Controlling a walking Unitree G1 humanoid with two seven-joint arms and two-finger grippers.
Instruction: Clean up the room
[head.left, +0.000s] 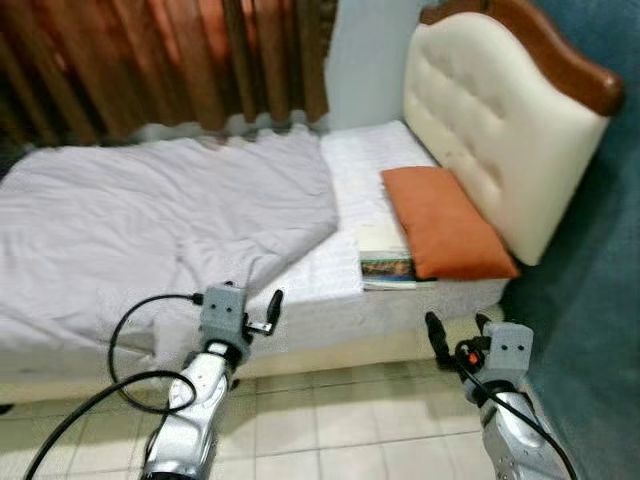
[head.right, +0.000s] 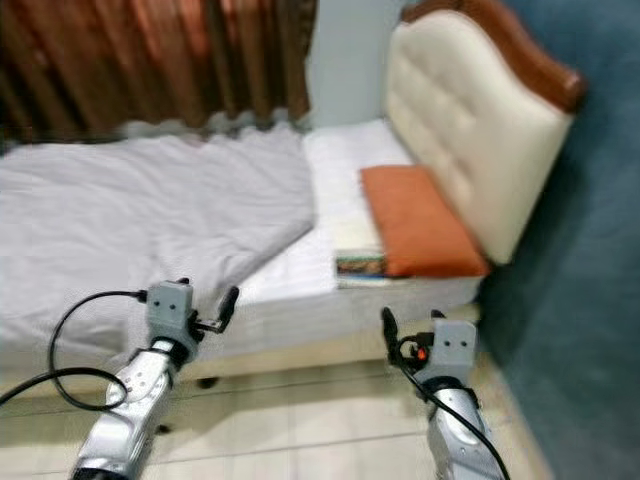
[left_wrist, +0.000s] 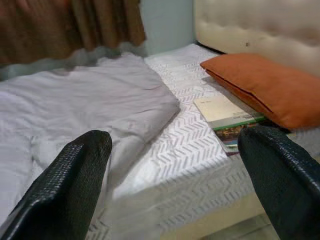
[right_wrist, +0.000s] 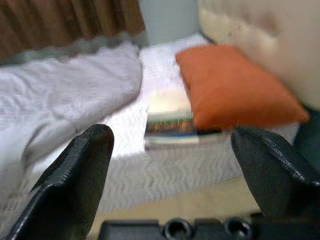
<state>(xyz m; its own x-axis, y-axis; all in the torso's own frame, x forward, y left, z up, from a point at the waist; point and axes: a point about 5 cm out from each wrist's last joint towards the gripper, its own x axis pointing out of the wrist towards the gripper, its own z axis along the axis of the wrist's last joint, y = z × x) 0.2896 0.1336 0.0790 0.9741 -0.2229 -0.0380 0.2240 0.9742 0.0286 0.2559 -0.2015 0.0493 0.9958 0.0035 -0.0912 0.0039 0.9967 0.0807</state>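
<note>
Ahead, one orange pillow (head.left: 445, 222), one book (head.left: 385, 255); left gripper (left_wrist: 175, 185) and right gripper (right_wrist: 172, 182) fingers wide apart, empty.

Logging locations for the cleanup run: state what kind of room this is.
Most likely a bedroom: a bed with a tufted headboard, an orange pillow beside a book, a rumpled grey blanket, and brown curtains behind.

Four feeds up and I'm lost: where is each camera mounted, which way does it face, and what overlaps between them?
Left eye: on the head, looking down at the bed; both arms show, left gripper and right gripper over the floor.
Right eye: beside it, same scene.
Left wrist: along its open fingers toward the book.
Right wrist: along its open fingers, same direction.
Shared: all four catch the orange pillow beside the book.
</note>
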